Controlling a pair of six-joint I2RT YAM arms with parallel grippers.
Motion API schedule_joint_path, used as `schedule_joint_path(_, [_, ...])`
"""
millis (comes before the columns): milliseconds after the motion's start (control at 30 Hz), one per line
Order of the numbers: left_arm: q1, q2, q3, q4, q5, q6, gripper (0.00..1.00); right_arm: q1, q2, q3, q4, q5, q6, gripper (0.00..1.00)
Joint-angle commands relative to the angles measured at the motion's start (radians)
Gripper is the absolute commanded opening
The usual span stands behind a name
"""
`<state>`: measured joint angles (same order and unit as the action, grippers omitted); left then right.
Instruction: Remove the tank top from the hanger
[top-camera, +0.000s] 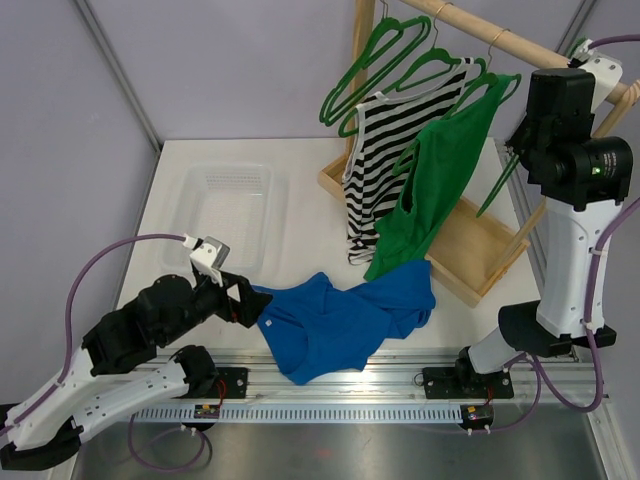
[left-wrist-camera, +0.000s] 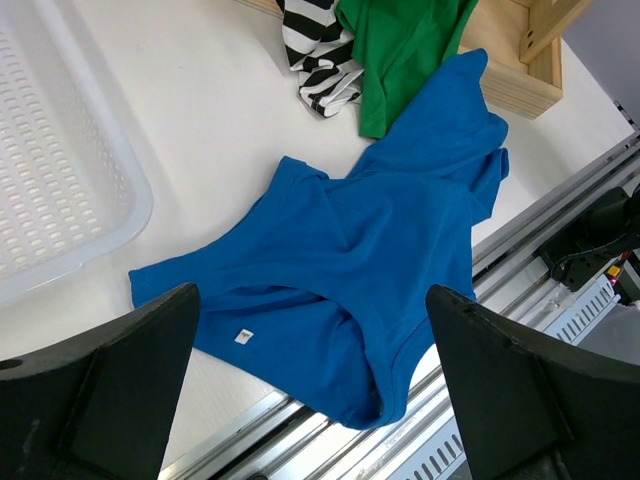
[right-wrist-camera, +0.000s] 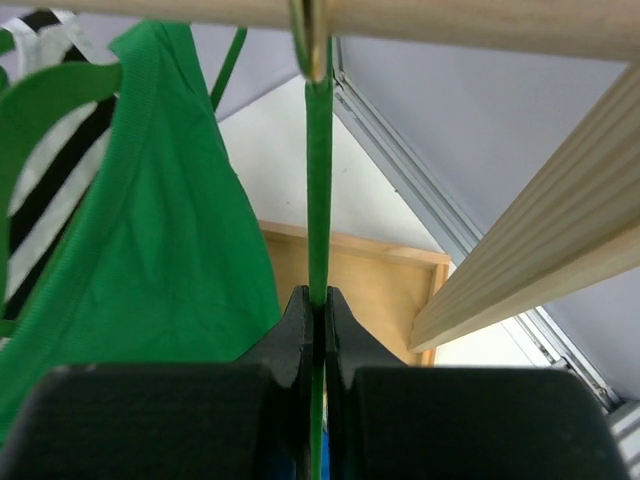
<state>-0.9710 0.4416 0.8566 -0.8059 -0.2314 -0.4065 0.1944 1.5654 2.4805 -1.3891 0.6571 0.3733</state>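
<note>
Your blue top (top-camera: 340, 320) lay crumpled on the surface (top-camera: 300, 200), off any hanger, its near hem over the rail. The left hand (top-camera: 243, 300) hung beside it, fingers spread and holding nothing. The top looked light, limp and likely to drag, so you would have pinched a strap or hem fold, not the bulk. The right hand (right-wrist-camera: 318, 330) was pressed together on a bare green hanger (right-wrist-camera: 318, 180) hooked over the rod (right-wrist-camera: 450, 18). The surface looked white and smooth, with a basket (top-camera: 190, 180) left and the rack (top-camera: 480, 250) right.

Blue shirt (top-camera: 340, 320) lies nr white basket (top-camera: 228, 215).
</note>
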Motion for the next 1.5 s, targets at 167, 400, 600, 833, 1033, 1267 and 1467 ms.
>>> schedule_joint_path(167, [-0.005, -0.029, -0.005, 0.060, 0.029, 0.020, 0.99, -0.049, -0.089, -0.236, -0.121, -0.094, -0.007, 0.00])
schedule_joint_path(400, [-0.005, -0.037, -0.007, 0.060, 0.027, 0.020, 0.99, -0.049, -0.185, -0.441, -0.033, -0.119, 0.022, 0.00])
schedule_joint_path(600, [-0.005, -0.020, -0.002, 0.062, 0.024, 0.021, 0.99, -0.049, -0.229, -0.437, 0.015, -0.204, 0.010, 0.43])
schedule_joint_path(833, [-0.005, 0.123, 0.056, -0.001, -0.078, -0.034, 0.99, -0.047, -0.281, -0.373, 0.002, -0.281, -0.005, 0.96])
schedule_joint_path(1033, [-0.005, 0.244, 0.021, 0.065, -0.062, -0.123, 0.99, -0.049, -0.441, -0.460, 0.091, -0.413, -0.017, 1.00])
schedule_joint_path(1267, [-0.104, 0.385, -0.021, 0.181, -0.111, -0.178, 0.99, -0.049, -0.669, -0.580, 0.139, -0.436, -0.051, 1.00])
schedule_joint_path(1467, [-0.215, 0.551, -0.022, 0.301, -0.163, -0.206, 0.99, -0.047, -0.844, -0.750, 0.298, -0.590, -0.065, 0.99])
